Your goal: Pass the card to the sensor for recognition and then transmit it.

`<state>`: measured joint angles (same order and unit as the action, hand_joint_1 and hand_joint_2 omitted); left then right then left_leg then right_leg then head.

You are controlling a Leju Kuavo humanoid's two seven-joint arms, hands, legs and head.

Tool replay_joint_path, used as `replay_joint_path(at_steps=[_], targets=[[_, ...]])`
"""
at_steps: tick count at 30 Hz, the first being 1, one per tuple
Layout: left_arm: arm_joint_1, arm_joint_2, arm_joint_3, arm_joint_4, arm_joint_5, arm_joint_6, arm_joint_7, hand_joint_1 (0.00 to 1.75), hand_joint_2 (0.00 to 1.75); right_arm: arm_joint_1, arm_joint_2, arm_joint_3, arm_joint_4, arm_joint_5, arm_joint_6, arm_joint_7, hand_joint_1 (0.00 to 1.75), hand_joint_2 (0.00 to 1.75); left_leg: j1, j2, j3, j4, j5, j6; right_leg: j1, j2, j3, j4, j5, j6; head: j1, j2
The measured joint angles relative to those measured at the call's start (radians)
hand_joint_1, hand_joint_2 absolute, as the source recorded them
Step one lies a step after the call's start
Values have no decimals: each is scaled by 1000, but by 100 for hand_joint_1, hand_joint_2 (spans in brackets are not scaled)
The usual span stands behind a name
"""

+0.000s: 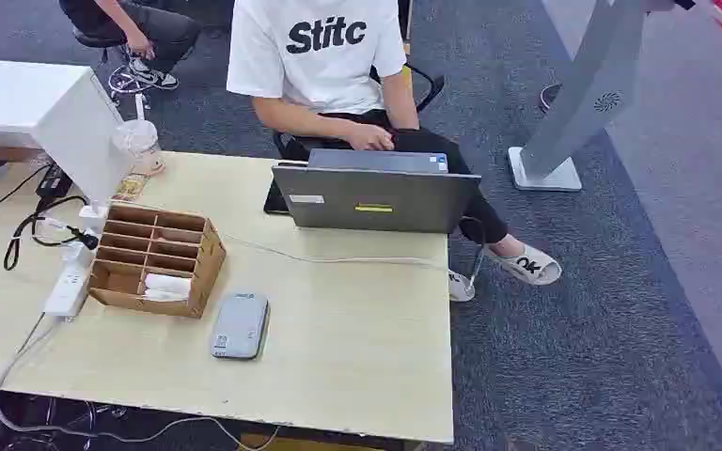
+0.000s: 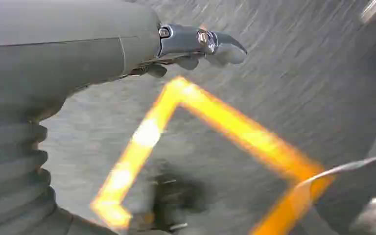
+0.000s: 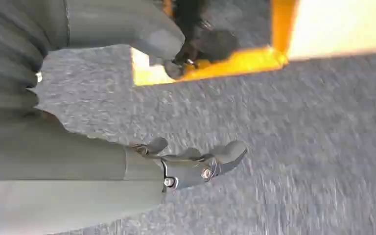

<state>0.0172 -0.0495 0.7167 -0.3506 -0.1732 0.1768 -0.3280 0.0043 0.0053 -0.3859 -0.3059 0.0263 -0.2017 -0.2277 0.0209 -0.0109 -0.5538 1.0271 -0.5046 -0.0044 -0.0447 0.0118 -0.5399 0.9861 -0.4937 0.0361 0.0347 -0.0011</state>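
Observation:
White cards (image 1: 166,285) lie in a lower slot of a brown cardboard organizer (image 1: 205,252) on the left half of the wooden table (image 1: 357,348). A flat grey sensor pad (image 1: 241,325) rests just in front and to the right of the organizer. In the left wrist view, my left hand (image 2: 196,46) hangs over grey carpet, fingers apart and holding nothing. My right hand (image 3: 191,161) hangs the same way over carpet, with nothing in it.
A person in a white T-shirt (image 1: 324,56) sits behind an open grey laptop (image 1: 376,197) at the table's far side. A white power strip (image 1: 68,287), cables, a plastic cup (image 1: 139,146) and a white panel (image 1: 80,132) crowd the left. Yellow floor tape (image 2: 235,127) lies below my hands.

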Motion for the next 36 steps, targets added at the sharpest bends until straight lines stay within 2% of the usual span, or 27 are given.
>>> replay_joint_path(at_steps=[2,3,4,6,10,14,19,20,23,24,26,29,32,36], targets=[[-31,-7,196,0,3,68,-267,0,175,-25,2,-107,19,6,-107,-65,0,175,0,0,1,0,0,0,0,0,1,0,0,0,0,0],[-38,-7,255,-12,10,82,-332,0,175,-32,2,-136,24,12,-131,-61,0,175,0,0,2,0,0,0,0,0,1,0,0,0,0,0],[-42,-9,307,-38,21,93,-365,0,175,-38,2,-162,29,19,-152,-51,0,175,0,0,2,0,0,0,0,1,1,0,0,0,0,0],[-43,-24,402,-126,55,96,-374,0,175,-40,2,-208,37,26,-187,-29,0,175,0,0,2,0,0,0,0,1,1,0,0,0,0,0],[-34,-69,490,-345,91,43,-375,0,175,-43,4,-277,49,18,-210,3,0,175,0,0,1,0,0,0,0,0,1,0,0,0,0,0],[-23,-99,531,-554,108,-45,-375,0,175,-49,15,-324,59,18,-231,37,0,175,1,0,1,0,0,0,1,0,1,0,0,0,0,0],[19,-188,538,-936,153,-195,-375,0,175,-50,30,-355,66,53,-257,90,0,175,1,0,1,0,0,0,1,0,1,0,0,0,2,0],[30,-203,529,-1004,169,-203,-376,0,175,-51,34,-355,68,63,-261,98,0,175,1,0,1,0,0,0,1,0,1,0,0,0,2,0],[106,-230,454,-1207,239,-132,-375,0,175,-53,45,-355,73,93,-271,126,0,175,1,1,2,0,0,0,1,1,1,0,0,0,1,0],[141,-240,409,-1281,245,-100,-375,0,175,-53,49,-355,74,104,-274,138,0,175,1,1,2,0,0,0,1,1,-1,0,0,0,0,0],[218,-257,271,-1478,204,-28,-377,0,175,-54,54,-355,76,125,-282,162,0,175,0,-3,1,1,0,0,1,-3,-2,-1,0,0,3,0],[275,-262,92,-1674,99,51,-376,0,175,-61,62,-353,78,146,-283,183,0,175,0,-3,1,1,0,0,0,-4,0,-1,0,0,2,0],[324,-248,-75,-1816,70,65,-376,0,175,-61,70,-352,80,164,-280,207,0,175,0,-1,1,1,0,0,0,-2,1,-1,1,0,2,0],[357,-227,-202,-1919,70,72,-376,0,175,-62,77,-352,82,169,-278,213,0,175,0,-1,1,1,0,0,0,-2,1,0,1,0,1,0]])
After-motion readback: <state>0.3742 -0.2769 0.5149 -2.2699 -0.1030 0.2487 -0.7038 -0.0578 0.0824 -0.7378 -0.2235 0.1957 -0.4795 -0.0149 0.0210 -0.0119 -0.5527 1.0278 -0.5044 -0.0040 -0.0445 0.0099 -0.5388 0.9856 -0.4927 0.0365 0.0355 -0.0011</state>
